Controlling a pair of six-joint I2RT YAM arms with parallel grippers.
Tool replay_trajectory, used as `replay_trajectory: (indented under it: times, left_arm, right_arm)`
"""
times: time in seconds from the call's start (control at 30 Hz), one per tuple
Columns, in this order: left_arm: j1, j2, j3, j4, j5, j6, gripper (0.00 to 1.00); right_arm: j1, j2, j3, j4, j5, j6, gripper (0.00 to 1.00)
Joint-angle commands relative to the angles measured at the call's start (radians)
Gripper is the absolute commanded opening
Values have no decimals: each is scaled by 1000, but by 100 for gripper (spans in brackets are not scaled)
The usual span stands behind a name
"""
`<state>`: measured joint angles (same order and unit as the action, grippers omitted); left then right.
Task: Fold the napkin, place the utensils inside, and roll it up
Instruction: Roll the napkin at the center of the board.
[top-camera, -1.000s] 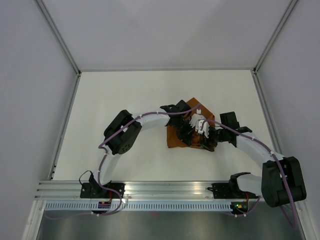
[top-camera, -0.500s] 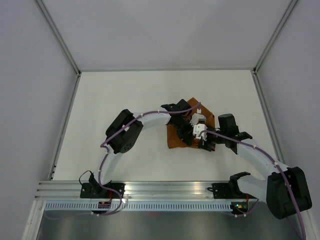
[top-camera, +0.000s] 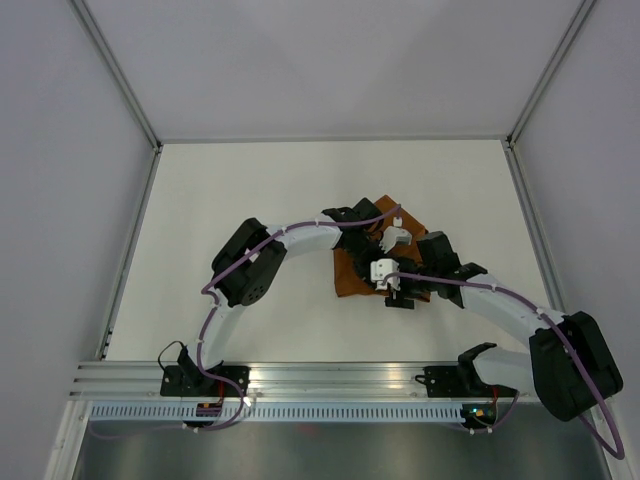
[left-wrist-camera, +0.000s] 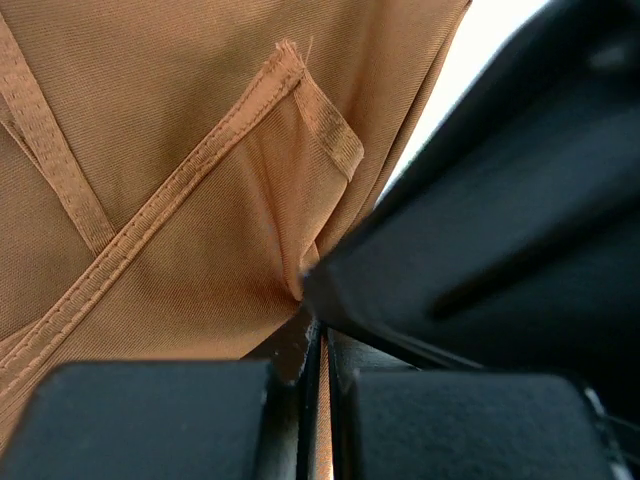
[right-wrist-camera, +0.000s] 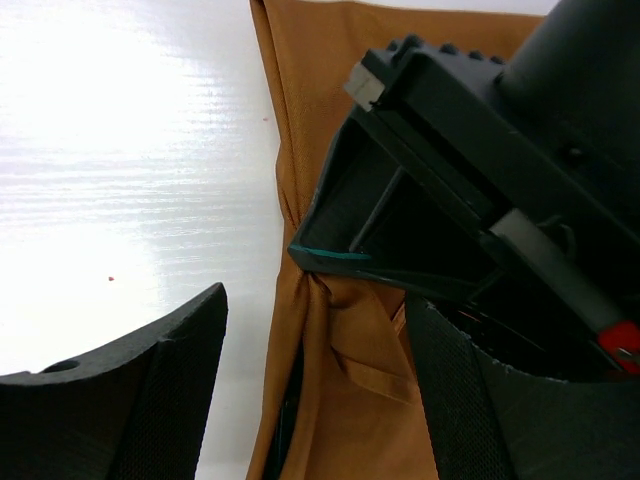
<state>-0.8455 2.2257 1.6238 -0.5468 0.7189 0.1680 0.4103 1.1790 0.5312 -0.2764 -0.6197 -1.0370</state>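
The rust-orange napkin (top-camera: 349, 281) lies folded on the white table, mostly covered by both arms. My left gripper (top-camera: 373, 248) is down on it and shut; the cloth (left-wrist-camera: 180, 150) puckers toward its tips (left-wrist-camera: 322, 338), with an orange sliver between the jaws. My right gripper (top-camera: 394, 292) is open at the napkin's near edge. In the right wrist view its gap (right-wrist-camera: 310, 400) spans the napkin's (right-wrist-camera: 370, 420) edge, one finger (right-wrist-camera: 120, 390) over bare table. A short teal-green edge (right-wrist-camera: 330, 256), possibly the utensil, shows under the left gripper's black tip. The rest of the utensils are hidden but for a dark strip in the napkin's fold.
The white table (top-camera: 250, 200) is walled by grey panels with metal posts at the left, back and right. A metal rail (top-camera: 330, 375) runs along the near edge by the arm bases. The two arms crowd together over the napkin.
My right gripper has moved slightly left, and its jaws have spread wider. The left gripper has stayed put.
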Motion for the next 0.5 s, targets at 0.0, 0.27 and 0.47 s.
replay_trajectory:
  times: [0.0,0.27,0.47]
  left_arm:
    - [3,25,31,-24,25,-39,2]
    - [5,23,39,-33,36,-38,2]
    - [10,29,57,-39,54,-47,2]
  right_arm:
    - [31,51,-10,106,50,-34,77]
    - [38,90,-63,151,112,-67,72]
    - [38,93,-92,166,144,-64,38]
